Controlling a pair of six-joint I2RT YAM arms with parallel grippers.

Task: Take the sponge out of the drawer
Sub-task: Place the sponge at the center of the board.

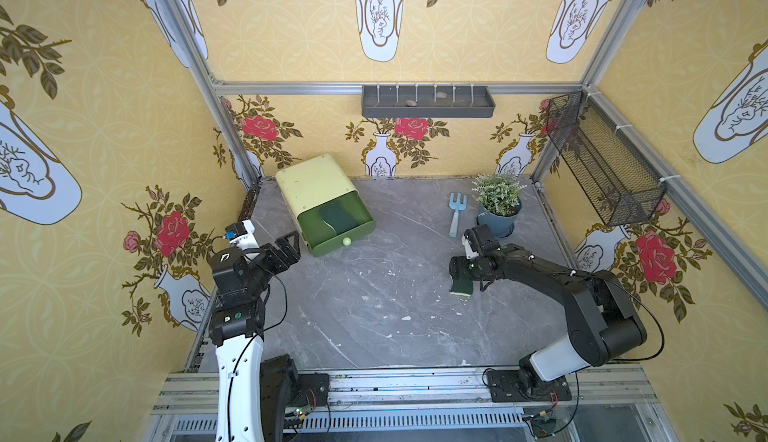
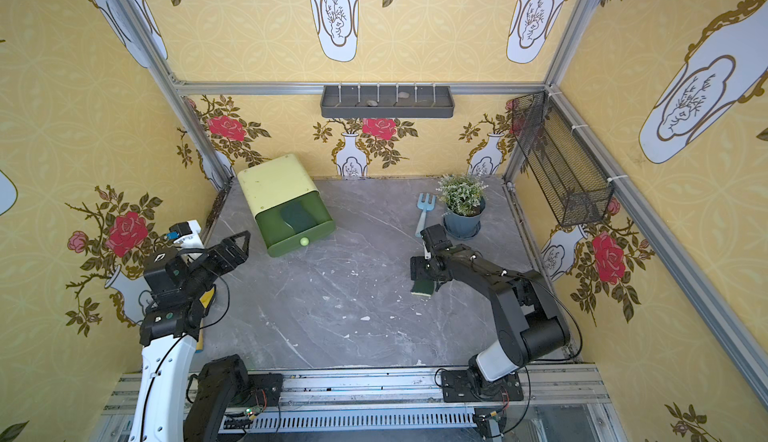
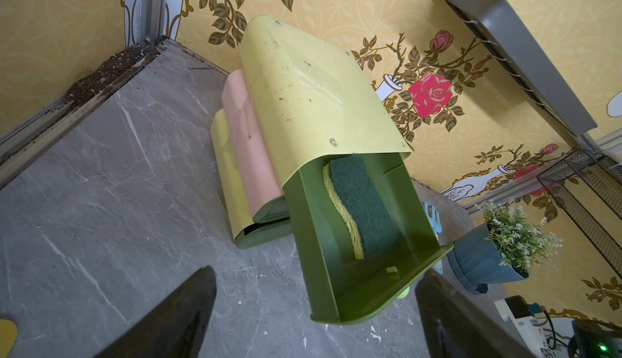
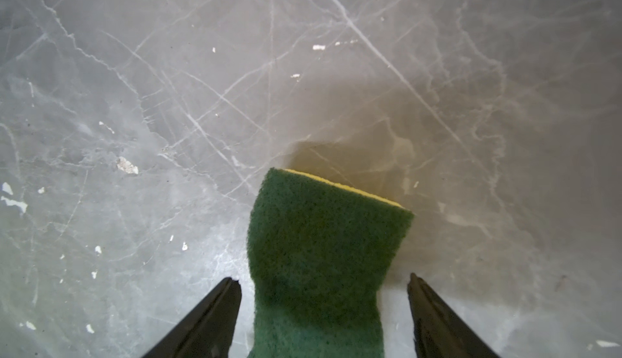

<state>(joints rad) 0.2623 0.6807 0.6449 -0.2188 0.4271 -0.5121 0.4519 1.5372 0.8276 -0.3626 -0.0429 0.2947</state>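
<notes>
The light-green cabinet (image 1: 316,182) stands at the back left with its dark-green drawer (image 1: 338,242) (image 2: 300,245) (image 3: 309,225) pulled out. A green-and-yellow sponge (image 1: 338,216) (image 2: 297,216) (image 3: 363,211) lies inside it. Another sponge of the same kind (image 1: 461,287) (image 2: 422,288) (image 4: 323,245) lies on the marble table at the right. My right gripper (image 1: 460,271) (image 4: 323,282) points down over that sponge and is open, its fingers standing clear on either side. My left gripper (image 1: 291,244) (image 3: 316,274) is open and empty, just in front of the drawer.
A potted plant (image 1: 498,207) and a blue hand rake (image 1: 456,211) stand at the back right. A wire basket (image 1: 602,161) hangs on the right wall and a grey shelf (image 1: 428,101) on the back wall. Pink and yellow units (image 3: 249,144) sit under the cabinet.
</notes>
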